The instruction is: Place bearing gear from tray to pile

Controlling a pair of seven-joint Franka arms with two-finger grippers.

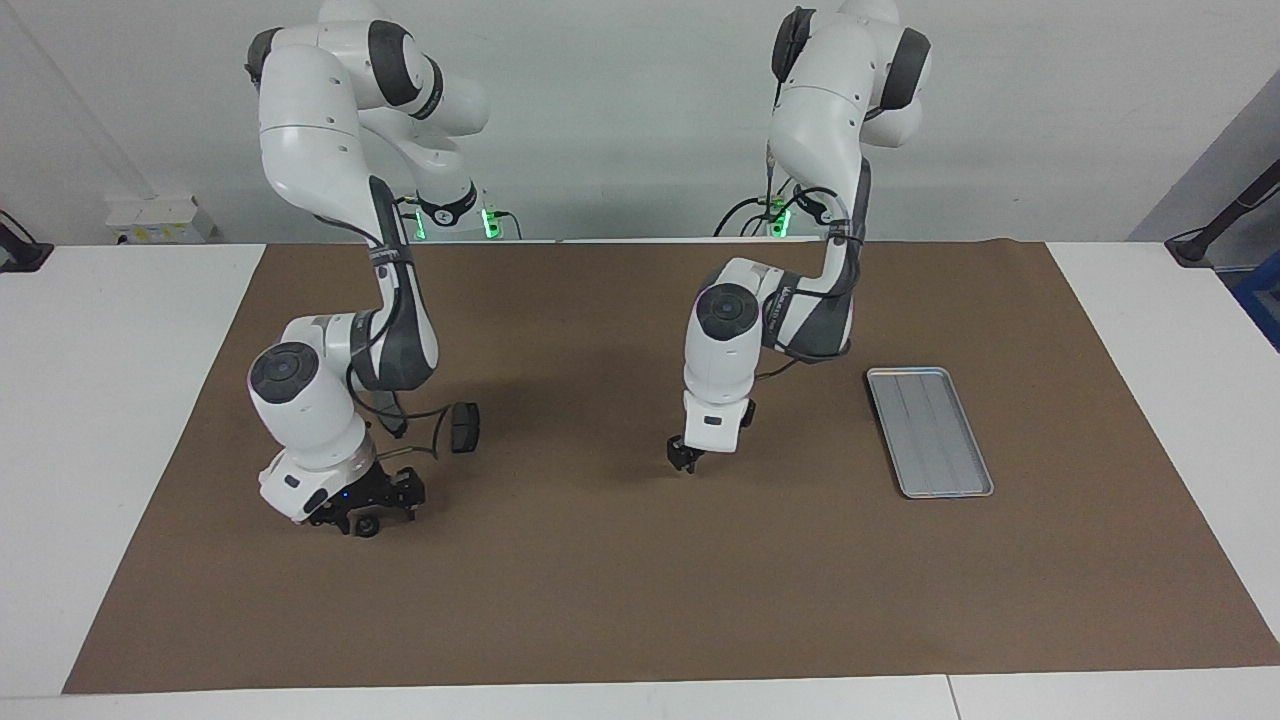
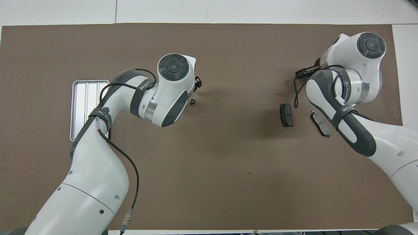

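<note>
Facing view: left gripper (image 1: 686,462) hangs low over mid-mat; whether its fingers are spread cannot be told. The small dark bearing gear (image 2: 192,102) lies just beside it. The right gripper (image 1: 368,505) is low at the pile, state unclear, a round dark part at its tip. Brake pads (image 2: 286,115) lie beside its arm. The tray (image 1: 928,430) appears empty, toward the left arm's end of the bench.

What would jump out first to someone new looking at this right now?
Both arms bend low over the brown mat: the left tool over its middle, the right tool by two dark brake pads at the right arm's end. The ribbed silver tray lies toward the left arm's end.
</note>
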